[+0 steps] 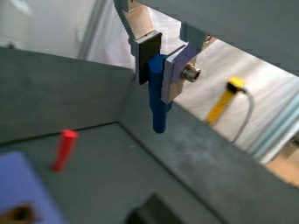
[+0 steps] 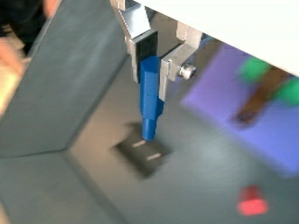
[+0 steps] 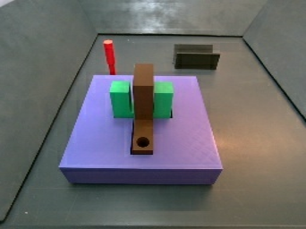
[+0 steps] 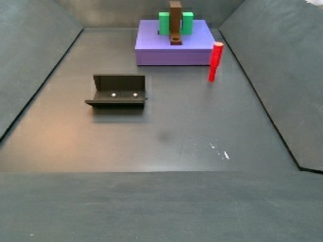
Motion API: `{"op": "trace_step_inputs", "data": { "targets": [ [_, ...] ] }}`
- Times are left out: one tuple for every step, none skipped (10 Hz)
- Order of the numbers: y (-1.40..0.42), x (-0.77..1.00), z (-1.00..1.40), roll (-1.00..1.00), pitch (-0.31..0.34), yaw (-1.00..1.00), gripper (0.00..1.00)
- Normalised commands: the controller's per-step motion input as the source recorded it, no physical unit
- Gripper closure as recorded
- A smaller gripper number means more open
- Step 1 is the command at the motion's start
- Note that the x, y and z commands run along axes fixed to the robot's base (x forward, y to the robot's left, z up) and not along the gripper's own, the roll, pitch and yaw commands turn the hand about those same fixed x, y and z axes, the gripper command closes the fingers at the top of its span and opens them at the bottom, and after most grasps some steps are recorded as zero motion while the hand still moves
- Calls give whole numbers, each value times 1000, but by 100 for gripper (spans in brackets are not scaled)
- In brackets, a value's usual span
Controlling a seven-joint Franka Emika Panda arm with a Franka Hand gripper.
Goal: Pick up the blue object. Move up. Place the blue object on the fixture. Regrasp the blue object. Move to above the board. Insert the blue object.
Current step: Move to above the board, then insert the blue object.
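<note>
Up in the air we go: the gripper (image 1: 159,68) is clamped on the top end of the blue object (image 1: 158,101), which hangs tilted between the silver fingers (image 1: 179,72), well clear of the floor in both wrist views. My read is that the lift is done and the carry to the fixture (image 2: 145,153) is on.

Left to right in a side view: the red peg (image 3: 109,56) stands upright just off the board's far left corner. Next comes the board (image 3: 107,143), bearing the green blocks (image 3: 120,98) and the brown bar (image 3: 143,107) with its round hole. To the right, well apart, the fixture sits by the back wall.

To do this well, I'd say get the peg vertical, centre it over the notched top, then descend slowly; in a wrist view the tip appears close to above the fixture, though height is hard to judge.

Hidden: neither side view shows the arm or the peg at all. The wrist views are soft, and the grip contact is partly masked by the pads.
</note>
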Motion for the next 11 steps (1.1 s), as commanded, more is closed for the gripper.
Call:
{"op": "trace_step_inputs", "data": {
  "targets": [
    [-846,-738,183,-1000,96,-49,100],
    [-419,-411,73,-1000,100,-41,100],
    [-259,-268,32,-1000,104,-41,100],
    [-131,-149,41,-1000,93,-32,100],
    [-97,-133,26,-1000,86,-27,100],
    [9,-80,6,-1000,66,-13,100],
    [31,-65,-3,-880,41,-6,100],
    [26,-54,-8,-634,11,-6,100],
    [14,-41,-2,-424,-1,-6,100],
    [9,-32,-3,-271,-6,-3,100],
    [-103,-51,-114,-126,0,34,100]
  ]
}}
